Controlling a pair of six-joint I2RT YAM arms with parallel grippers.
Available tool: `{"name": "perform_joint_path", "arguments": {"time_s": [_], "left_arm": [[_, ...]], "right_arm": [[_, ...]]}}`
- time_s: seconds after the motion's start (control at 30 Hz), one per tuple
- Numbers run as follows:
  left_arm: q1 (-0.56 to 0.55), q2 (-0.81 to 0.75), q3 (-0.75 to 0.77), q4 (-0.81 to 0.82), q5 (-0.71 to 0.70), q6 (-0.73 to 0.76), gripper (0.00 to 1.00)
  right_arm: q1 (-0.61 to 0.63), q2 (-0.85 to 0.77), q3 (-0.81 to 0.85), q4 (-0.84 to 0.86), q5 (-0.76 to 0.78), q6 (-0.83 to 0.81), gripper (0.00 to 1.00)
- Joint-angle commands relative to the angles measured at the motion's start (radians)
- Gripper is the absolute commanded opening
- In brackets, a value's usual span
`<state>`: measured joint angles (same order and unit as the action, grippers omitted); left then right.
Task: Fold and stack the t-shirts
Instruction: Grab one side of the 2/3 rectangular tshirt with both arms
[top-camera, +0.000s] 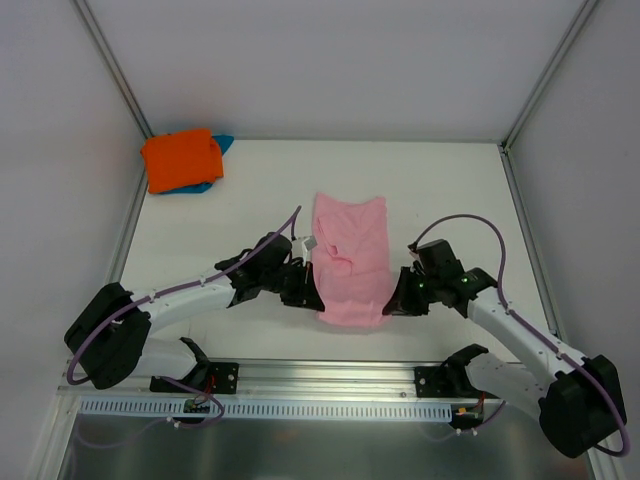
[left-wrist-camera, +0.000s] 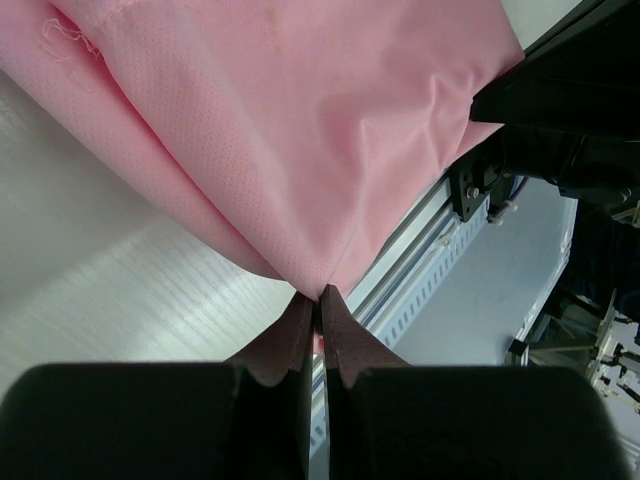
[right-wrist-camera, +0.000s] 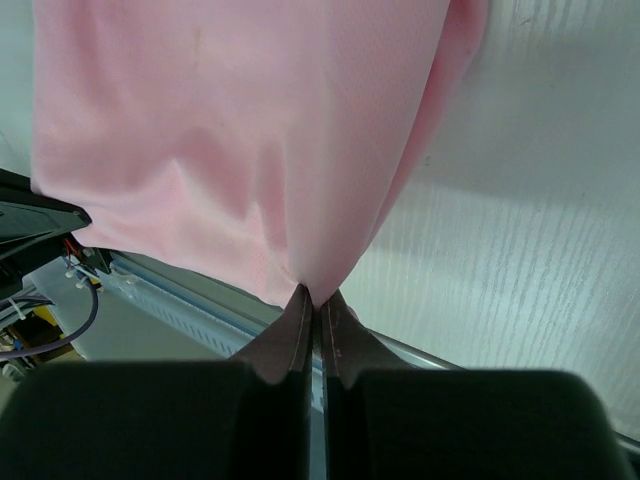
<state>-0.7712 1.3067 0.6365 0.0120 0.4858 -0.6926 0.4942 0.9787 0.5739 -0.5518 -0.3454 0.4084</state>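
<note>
Light pink cloth t-shirt (top-camera: 350, 255): centre of white table (top-camera: 260, 190), long axis 12–6. Left gripper (left-wrist-camera: 320, 300) and right gripper (right-wrist-camera: 318, 298) each pinched closed on a 6 o'clock corner. Bright orange t-shirt (top-camera: 180, 160) atop teal-blue t-shirt (top-camera: 222, 143), 10 o'clock corner.

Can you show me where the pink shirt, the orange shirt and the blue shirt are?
pink t-shirt (top-camera: 350, 255), top view, middle of the cloth
orange t-shirt (top-camera: 180, 158), top view, middle of its upper face
teal-blue t-shirt (top-camera: 224, 143), top view, corner peeking out from under the orange one
</note>
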Motion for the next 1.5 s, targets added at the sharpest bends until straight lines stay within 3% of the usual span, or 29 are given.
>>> {"name": "perform_joint_path", "arguments": {"time_s": [0.0, 0.3, 0.53, 0.73, 0.77, 0.8, 0.83, 0.9, 0.93, 0.97, 1.0, 1.03, 1.07, 1.2, 1.27, 1.3, 1.47], "left_arm": [[0.003, -0.015, 0.028, -0.032, -0.016, 0.022, 0.0], [0.004, 0.019, 0.002, -0.015, -0.03, 0.053, 0.0], [0.01, 0.155, -0.078, 0.153, -0.064, 0.076, 0.0], [0.013, 0.223, -0.072, 0.2, -0.05, 0.065, 0.0], [0.013, 0.218, -0.07, 0.195, -0.059, 0.067, 0.0], [0.013, 0.198, -0.072, 0.184, -0.061, 0.068, 0.04], [0.013, 0.181, -0.078, 0.178, -0.068, 0.073, 0.16], [0.01, 0.078, -0.096, 0.171, -0.111, 0.079, 0.47], [0.007, 0.031, -0.124, 0.16, -0.134, 0.09, 0.69], [0.006, -0.074, -0.136, 0.146, -0.188, 0.099, 0.76], [0.004, -0.128, -0.153, 0.128, -0.214, 0.132, 0.82], [0.003, -0.177, -0.156, 0.077, -0.24, 0.151, 0.95], [0.001, -0.278, -0.161, 0.05, -0.262, 0.174, 0.98], [0.0, -0.48, -0.137, -0.131, -0.32, 0.306, 0.95], [0.0, -0.523, -0.114, -0.26, -0.334, 0.323, 0.75], [-0.013, -0.52, -0.078, -0.312, -0.366, 0.323, 0.7], [-0.125, -0.451, -0.023, -0.489, -0.528, 0.263, 0.65]], "right_arm": [[-0.011, 0.006, 0.058, -0.042, 0.013, -0.034, 0.0], [-0.017, 0.025, 0.021, -0.002, 0.005, -0.039, 0.01], [-0.017, 0.1, -0.052, 0.11, 0.019, -0.045, 0.01], [-0.017, 0.183, -0.077, 0.168, 0.036, -0.062, 0.0], [-0.017, 0.176, -0.078, 0.167, 0.045, -0.065, 0.05], [-0.017, 0.166, -0.085, 0.161, 0.051, -0.066, 0.26], [-0.016, 0.147, -0.088, 0.155, 0.071, -0.066, 0.4], [-0.011, 0.06, -0.089, 0.112, 0.103, -0.072, 0.68], [-0.011, 0.025, -0.089, 0.092, 0.132, -0.08, 0.76], [-0.011, -0.047, -0.088, 0.052, 0.144, -0.094, 0.81], [-0.009, -0.082, -0.086, 0.029, 0.157, -0.1, 0.95], [-0.009, -0.121, -0.083, 0.009, 0.18, -0.109, 1.0], [-0.008, -0.159, -0.082, -0.038, 0.19, -0.117, 1.0], [0.001, -0.346, -0.062, -0.135, 0.192, -0.143, 1.0], [0.029, -0.377, -0.049, -0.167, 0.189, -0.131, 1.0], [0.036, -0.39, -0.039, -0.184, 0.194, -0.126, 0.99], [0.11, -0.35, -0.003, -0.243, 0.215, -0.109, 1.0]]}}
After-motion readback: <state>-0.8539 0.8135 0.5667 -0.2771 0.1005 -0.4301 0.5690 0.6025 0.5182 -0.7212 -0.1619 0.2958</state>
